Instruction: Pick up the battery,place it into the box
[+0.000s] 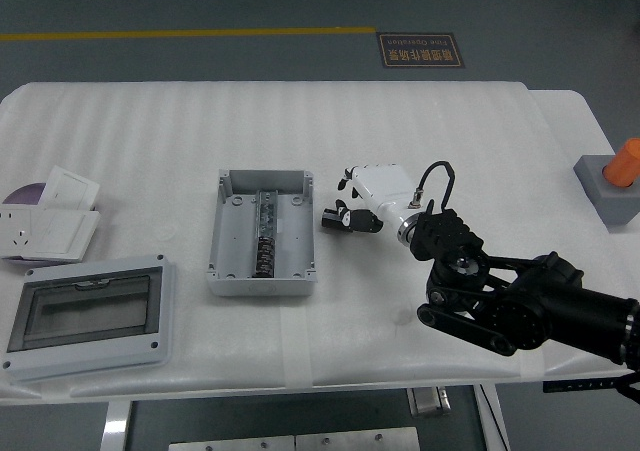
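Clearly unlabelled, the black battery [380, 189] sits pinched by the right hand [425, 233] fingers.

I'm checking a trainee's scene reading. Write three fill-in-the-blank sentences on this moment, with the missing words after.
1. The open grey box lies to the ___ of the black battery in the head view.
2. The right hand comes in from the picture's lower ___.
3. The clear-windowed lid lies near the table's ___ edge.

Missing words: left; right; near
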You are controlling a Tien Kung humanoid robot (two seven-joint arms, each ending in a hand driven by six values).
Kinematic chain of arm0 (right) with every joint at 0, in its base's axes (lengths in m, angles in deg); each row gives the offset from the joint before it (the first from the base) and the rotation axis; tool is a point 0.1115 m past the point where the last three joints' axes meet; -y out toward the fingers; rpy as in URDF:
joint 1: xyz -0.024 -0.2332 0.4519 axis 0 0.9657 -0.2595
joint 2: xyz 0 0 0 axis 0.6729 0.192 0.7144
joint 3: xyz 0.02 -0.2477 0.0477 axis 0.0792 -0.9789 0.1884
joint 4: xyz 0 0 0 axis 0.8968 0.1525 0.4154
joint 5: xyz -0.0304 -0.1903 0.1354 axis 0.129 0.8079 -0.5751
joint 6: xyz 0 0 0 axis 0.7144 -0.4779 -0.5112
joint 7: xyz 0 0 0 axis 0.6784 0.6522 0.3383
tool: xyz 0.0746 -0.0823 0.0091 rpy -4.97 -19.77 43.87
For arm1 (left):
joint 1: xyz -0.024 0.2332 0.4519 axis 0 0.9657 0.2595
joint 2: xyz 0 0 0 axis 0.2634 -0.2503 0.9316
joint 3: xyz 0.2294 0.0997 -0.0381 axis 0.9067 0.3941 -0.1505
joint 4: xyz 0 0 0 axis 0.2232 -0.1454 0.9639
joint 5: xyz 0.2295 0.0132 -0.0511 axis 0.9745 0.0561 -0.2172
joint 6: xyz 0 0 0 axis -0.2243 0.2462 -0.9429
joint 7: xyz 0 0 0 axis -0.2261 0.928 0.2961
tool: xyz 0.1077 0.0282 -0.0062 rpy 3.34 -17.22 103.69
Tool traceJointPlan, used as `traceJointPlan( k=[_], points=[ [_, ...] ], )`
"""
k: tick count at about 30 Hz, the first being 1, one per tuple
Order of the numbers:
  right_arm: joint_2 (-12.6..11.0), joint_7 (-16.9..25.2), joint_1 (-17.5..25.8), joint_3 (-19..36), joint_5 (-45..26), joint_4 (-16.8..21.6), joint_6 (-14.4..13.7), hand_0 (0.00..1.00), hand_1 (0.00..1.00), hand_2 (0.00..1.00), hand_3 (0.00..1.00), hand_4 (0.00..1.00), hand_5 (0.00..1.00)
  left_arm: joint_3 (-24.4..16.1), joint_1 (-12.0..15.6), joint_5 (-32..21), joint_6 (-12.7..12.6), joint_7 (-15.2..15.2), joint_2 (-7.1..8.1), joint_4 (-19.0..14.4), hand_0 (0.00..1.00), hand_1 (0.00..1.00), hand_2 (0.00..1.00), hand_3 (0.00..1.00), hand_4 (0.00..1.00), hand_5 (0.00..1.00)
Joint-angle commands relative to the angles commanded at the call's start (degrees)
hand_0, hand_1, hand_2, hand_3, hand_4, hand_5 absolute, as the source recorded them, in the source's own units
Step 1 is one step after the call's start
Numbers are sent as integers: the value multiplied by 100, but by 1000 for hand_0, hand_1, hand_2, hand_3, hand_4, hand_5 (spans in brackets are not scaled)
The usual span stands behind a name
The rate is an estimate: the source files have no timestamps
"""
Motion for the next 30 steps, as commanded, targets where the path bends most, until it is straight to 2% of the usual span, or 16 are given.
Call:
traceJointPlan(
  k=[4,5,10,11,28,29,30],
  points=[
    [29,-22,7,-24,13,31,34,343,503,588,776,695,499,-6,-3,6,10,10,-2,0,621,675,574,574,528,594],
    [34,-28,9,-30,18,36,47,381,551,679,913,765,558,-8,-4,8,12,14,-3,0,620,675,573,574,528,591],
    [50,-78,12,-50,76,50,148,381,551,679,913,765,558,-17,1,21,33,42,-1,0,620,675,573,574,528,591],
    [50,-85,11,-51,83,47,163,399,577,708,972,848,624,-21,2,27,35,46,0,0,620,675,571,573,527,590],
    [131,-183,-34,-254,104,-71,206,407,581,703,968,887,648,20,-24,2,37,25,10,0,620,676,572,572,522,587],
    [137,-187,-35,-266,103,-71,217,399,569,669,904,894,662,20,-27,2,37,23,9,0,620,676,572,572,521,585],
    [142,-191,-36,-276,103,-70,228,399,569,669,904,894,662,21,-28,2,37,22,9,0,620,676,572,572,521,585]
  ],
)
